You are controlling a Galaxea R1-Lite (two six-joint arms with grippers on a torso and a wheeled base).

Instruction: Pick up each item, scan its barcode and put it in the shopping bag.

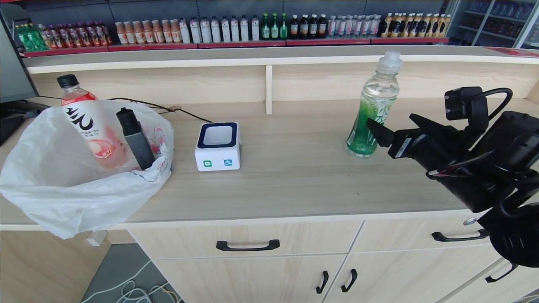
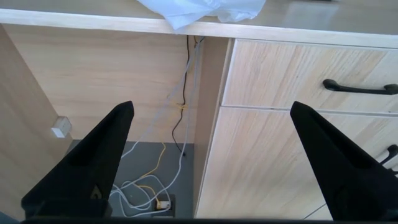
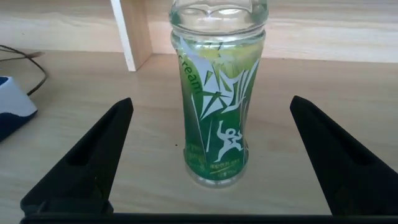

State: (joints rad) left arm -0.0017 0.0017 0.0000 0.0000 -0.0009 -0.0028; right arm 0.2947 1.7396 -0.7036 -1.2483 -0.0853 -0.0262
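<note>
Right end effector [image 3: 211, 104] is standing wide open, gripping nothing. The green bottle [image 1: 373, 113] is centred just ahead of it, standing upright on the desk [image 1: 294, 181] well to the right of the scanner [image 1: 217, 146]. Recommended: advancing level, closing on the narrow waist and keeping the label uncovered for scanning. The shopping bag [image 1: 50, 185] is waiting left of the scanner.

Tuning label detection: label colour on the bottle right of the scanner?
Bottle: green label with white markings; best in the right wrist view.
</note>
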